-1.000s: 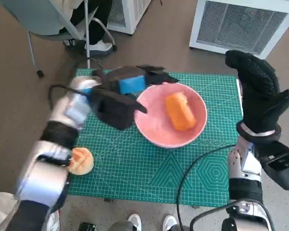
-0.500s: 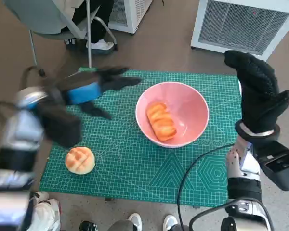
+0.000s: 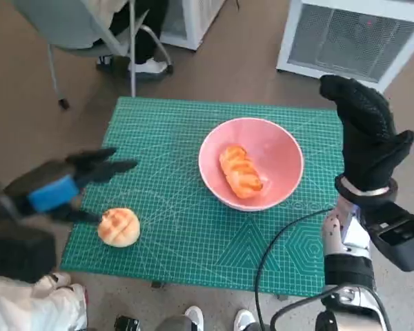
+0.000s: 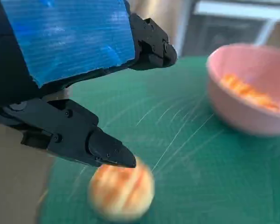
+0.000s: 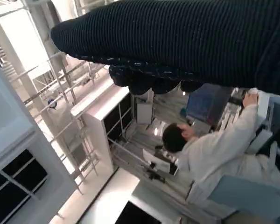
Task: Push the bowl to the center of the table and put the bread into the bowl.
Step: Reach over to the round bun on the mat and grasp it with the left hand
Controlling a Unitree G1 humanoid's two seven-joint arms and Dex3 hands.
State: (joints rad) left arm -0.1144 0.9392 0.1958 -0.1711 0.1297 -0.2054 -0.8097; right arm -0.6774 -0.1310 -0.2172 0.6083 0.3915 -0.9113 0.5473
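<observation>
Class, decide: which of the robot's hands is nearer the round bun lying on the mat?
Left. The left hand hovers just beside the round bun; the right hand is raised beyond the pink bowl.

pink bowl (image 3: 251, 163) holding a bread roll (image 3: 241, 171), round bun (image 3: 119, 226) on green mat (image 3: 186, 234), left hand (image 3: 62, 185) empty beside it, right hand (image 3: 364, 134) raised

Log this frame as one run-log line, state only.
bowl: mid-table, long bread inside | round bun: on mat, outside bowl | left hand: open, beside bun | right hand: raised, holds nothing
</observation>
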